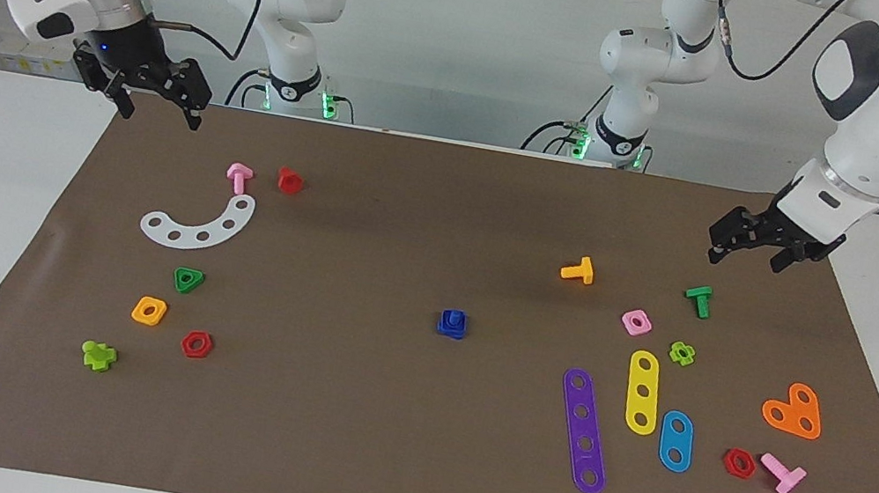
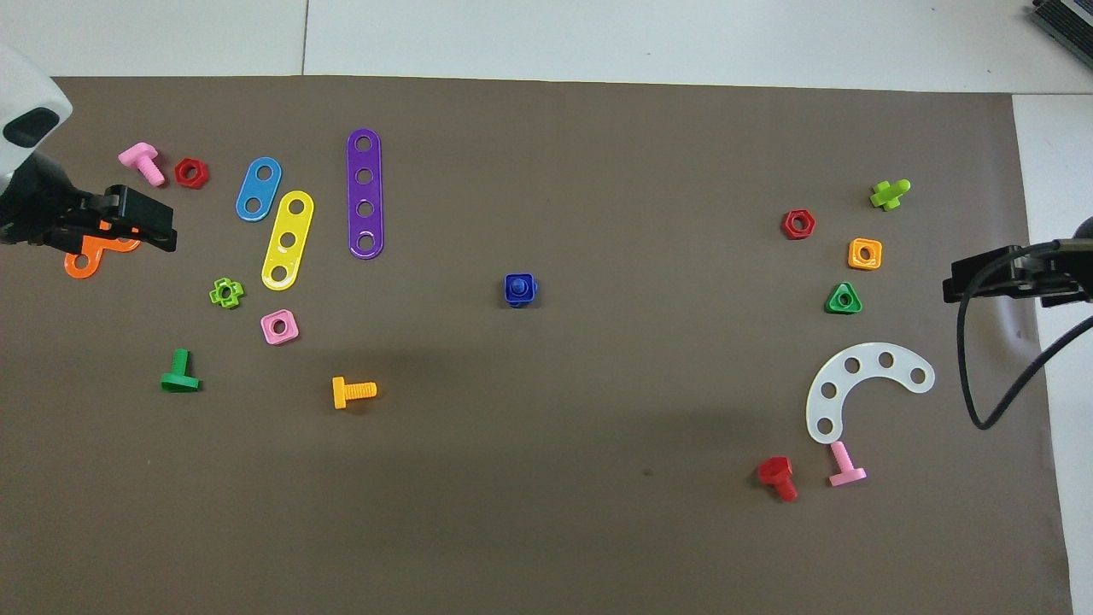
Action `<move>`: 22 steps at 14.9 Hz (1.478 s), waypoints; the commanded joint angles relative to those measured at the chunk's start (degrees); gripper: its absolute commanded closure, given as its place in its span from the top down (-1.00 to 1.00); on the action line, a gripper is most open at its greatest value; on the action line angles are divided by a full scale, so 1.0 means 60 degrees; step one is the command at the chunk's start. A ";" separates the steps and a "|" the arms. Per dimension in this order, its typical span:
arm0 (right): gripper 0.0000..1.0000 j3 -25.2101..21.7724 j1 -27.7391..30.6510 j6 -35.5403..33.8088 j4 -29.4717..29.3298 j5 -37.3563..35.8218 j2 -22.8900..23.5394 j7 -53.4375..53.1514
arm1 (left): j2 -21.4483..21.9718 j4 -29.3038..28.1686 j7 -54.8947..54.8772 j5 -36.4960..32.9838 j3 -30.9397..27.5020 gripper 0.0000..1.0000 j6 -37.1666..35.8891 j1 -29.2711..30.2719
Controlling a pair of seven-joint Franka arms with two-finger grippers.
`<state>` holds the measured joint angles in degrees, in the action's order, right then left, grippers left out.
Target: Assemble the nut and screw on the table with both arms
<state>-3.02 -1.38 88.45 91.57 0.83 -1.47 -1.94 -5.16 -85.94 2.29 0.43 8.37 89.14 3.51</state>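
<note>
Because the nut and screw are small moulded plastic parts, both are judged light, rigid and fairly slick, so a narrow pinch should carry them but a skewed pinch could let them squirt out. Both are dark blue and sit together as one stack near the middle of the mat, the stack serving here as the landmark; in the overhead view the square, round-cornered nut shows a round blue stub at its centre, so the screw appears seated through the hole, though how deep it is threaded cannot be told. If the stack must be lifted, the flat opposite sides of the nut offer the best purchase; the stub is too short and round to grip securely. An orange screw lies nearer to the robots than the stack, toward the left arm's end of the table, and a purple strip lies farther from the robots on that same end. A green triangle lies level with the stack toward the right arm's end. Left gripper hangs with jaws released and empty, well apart from the stack, over the mat at its own end. Right gripper waits with jaws released and empty over the mat's edge at its own end.
</note>
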 commanded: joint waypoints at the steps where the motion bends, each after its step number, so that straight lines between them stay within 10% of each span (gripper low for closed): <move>1: 1.00 0.0006 0.0039 0.0068 0.0266 0.0155 -0.0238 0.0060 | 0.0727 -0.1027 -0.0089 0.0016 0.0012 1.00 0.0229 -0.0042; 22: 1.00 0.0006 0.0039 0.0068 0.0266 0.0155 -0.0238 0.0060 | 0.0684 -0.0999 -0.0571 0.0001 0.0026 1.00 0.1008 -0.0087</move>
<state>-3.02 -1.38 88.45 91.57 0.83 -1.47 -1.94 -2.76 -89.64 0.89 0.43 8.91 94.68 3.32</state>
